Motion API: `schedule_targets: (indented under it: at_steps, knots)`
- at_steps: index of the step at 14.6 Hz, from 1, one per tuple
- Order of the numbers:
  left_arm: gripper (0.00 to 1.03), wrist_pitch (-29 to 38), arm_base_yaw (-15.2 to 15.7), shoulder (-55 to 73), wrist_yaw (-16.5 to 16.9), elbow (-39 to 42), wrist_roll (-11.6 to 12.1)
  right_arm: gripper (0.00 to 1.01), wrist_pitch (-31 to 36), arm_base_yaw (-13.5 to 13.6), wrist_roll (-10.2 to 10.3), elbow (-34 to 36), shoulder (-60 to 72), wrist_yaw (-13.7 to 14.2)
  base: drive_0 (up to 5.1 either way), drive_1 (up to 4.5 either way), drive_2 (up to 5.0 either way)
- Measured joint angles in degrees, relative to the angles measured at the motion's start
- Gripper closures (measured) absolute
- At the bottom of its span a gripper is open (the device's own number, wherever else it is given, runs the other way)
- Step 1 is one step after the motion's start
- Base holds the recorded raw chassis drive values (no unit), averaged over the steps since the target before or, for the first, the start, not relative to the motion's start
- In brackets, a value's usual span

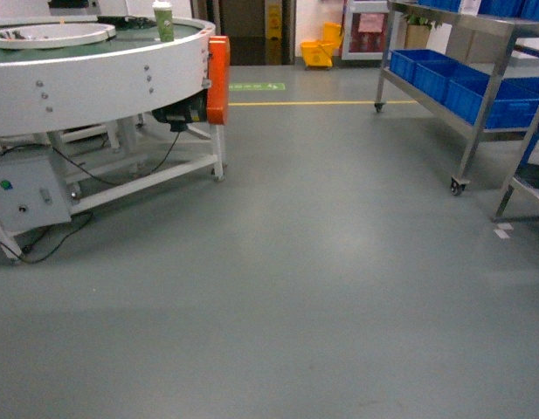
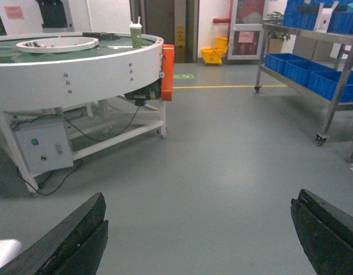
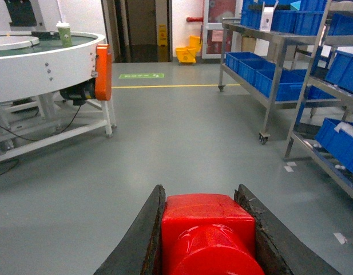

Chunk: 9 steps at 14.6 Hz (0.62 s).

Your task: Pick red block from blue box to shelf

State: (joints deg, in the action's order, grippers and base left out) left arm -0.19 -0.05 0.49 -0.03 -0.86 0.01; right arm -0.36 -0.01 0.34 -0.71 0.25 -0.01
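In the right wrist view the red block [image 3: 207,235] fills the bottom centre, glossy, its round stud facing the camera. My right gripper [image 3: 200,197] is shut on it, one dark finger against each side. In the left wrist view my left gripper [image 2: 200,200] stands wide open, with only grey floor between its fingers [image 2: 79,235]. The shelf [image 1: 479,131], a steel rack on casters, stands at the right of the head view; it shows too as the shelf [image 3: 273,74] ahead and right of the held block. Blue boxes are in view. Neither gripper shows in the head view.
A white round conveyor table [image 1: 94,70] with an orange guard [image 1: 218,78] and a green cup [image 1: 163,22] stands at the left, with cables [image 1: 51,244] on the floor beneath it. Blue crates [image 1: 461,83] sit on the rack. Grey floor [image 1: 321,262] lies between; a yellow mop bucket [image 1: 318,52] stands far back.
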Motion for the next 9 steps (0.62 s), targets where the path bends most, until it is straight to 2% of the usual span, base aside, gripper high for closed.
schedule_targets:
  at_steps: [9]
  knots:
    - [0.05,-0.04,0.0,0.0,0.0,0.0,0.0,0.73,0.2,0.0,0.0,0.0,0.0,-0.02,-0.1,4.25,-4.4]
